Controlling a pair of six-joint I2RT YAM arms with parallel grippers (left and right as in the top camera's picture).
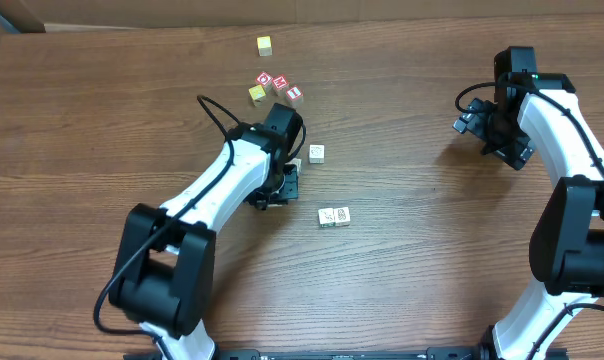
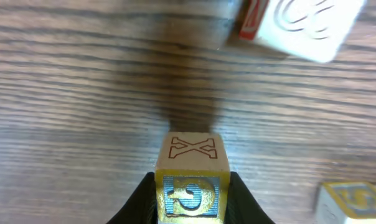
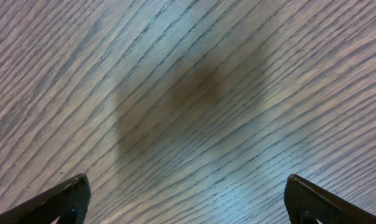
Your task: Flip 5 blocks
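My left gripper point(image 2: 191, 190) is shut on a small wooden block point(image 2: 191, 155): a black finger presses each side of it. Its upper face is cream with a brown X, and the face toward the camera is blue and yellow. From overhead the left gripper point(image 1: 287, 183) covers this block. Another cream block point(image 1: 316, 153) lies just to its right, and two more blocks point(image 1: 333, 216) sit side by side nearer the front. In the left wrist view a cream block point(image 2: 297, 25) with a red side is ahead, and a pale block point(image 2: 353, 202) is at the lower right. My right gripper point(image 3: 188, 199) is open over bare wood.
A cluster of red-and-white lettered cubes point(image 1: 280, 83) with a yellow cube point(image 1: 257, 94) lies behind the left arm. A lone yellow-topped cube point(image 1: 265, 45) sits further back. The right gripper point(image 1: 497, 125) hovers at the far right of the wooden table point(image 1: 432, 250).
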